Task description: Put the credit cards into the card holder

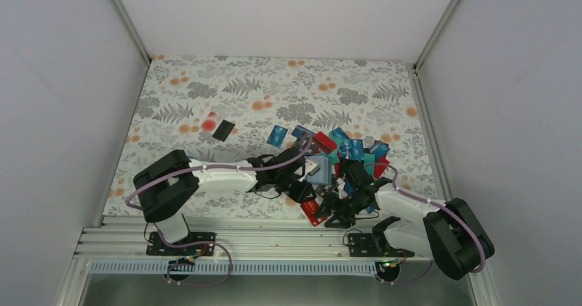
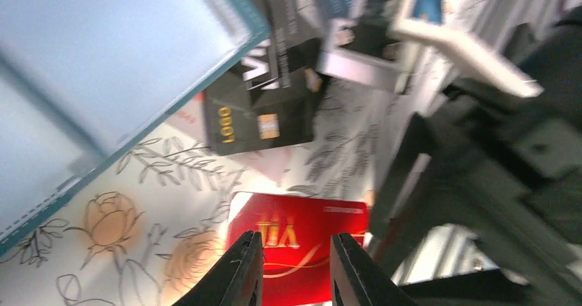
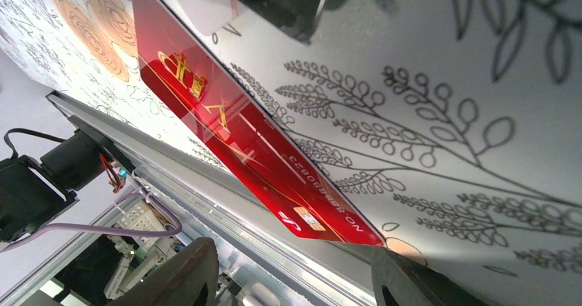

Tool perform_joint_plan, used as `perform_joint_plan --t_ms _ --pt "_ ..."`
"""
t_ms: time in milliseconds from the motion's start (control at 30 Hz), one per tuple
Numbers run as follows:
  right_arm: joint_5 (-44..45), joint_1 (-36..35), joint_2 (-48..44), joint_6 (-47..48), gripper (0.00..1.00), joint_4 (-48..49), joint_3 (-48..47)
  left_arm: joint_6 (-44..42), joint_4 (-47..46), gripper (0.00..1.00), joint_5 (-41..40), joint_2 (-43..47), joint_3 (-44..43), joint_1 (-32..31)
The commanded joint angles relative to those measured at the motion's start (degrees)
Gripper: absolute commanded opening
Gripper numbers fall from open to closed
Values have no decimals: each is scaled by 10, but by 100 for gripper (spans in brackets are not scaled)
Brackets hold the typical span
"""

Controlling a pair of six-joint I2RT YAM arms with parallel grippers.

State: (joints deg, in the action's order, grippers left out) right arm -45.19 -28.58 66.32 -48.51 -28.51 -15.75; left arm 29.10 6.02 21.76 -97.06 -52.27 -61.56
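Right gripper (image 3: 295, 261): standing spread, hovering at red credit card (image 3: 240, 127), lower centre overhead. Left gripper (image 2: 294, 241): gaping narrowly, pinching nothing. Card holder (image 2: 103, 66): filling upper left, left-wrist view.

Floral-print table (image 1: 206, 86) is seen. A red card (image 3: 233, 127) is laid flat just ahead of the right gripper (image 3: 295, 278), by the near edge. A heap of credit cards (image 1: 350, 145) is spread beyond both grippers. A black card (image 1: 223, 130) and a red-white card (image 1: 210, 122) are laid well left of the left gripper (image 2: 294, 265).
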Motion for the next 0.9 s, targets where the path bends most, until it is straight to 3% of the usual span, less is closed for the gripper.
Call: perform_joint_plan --t_ms 0,600,867 --pt "121 7 35 -4 58 44 31 -13 25 26 -16 -54 -9 3" --pt "115 7 50 -19 55 85 33 5 -40 26 73 -80 39 -17" --pt "102 9 -21 -38 52 82 9 14 -67 26 92 -89 61 -18"
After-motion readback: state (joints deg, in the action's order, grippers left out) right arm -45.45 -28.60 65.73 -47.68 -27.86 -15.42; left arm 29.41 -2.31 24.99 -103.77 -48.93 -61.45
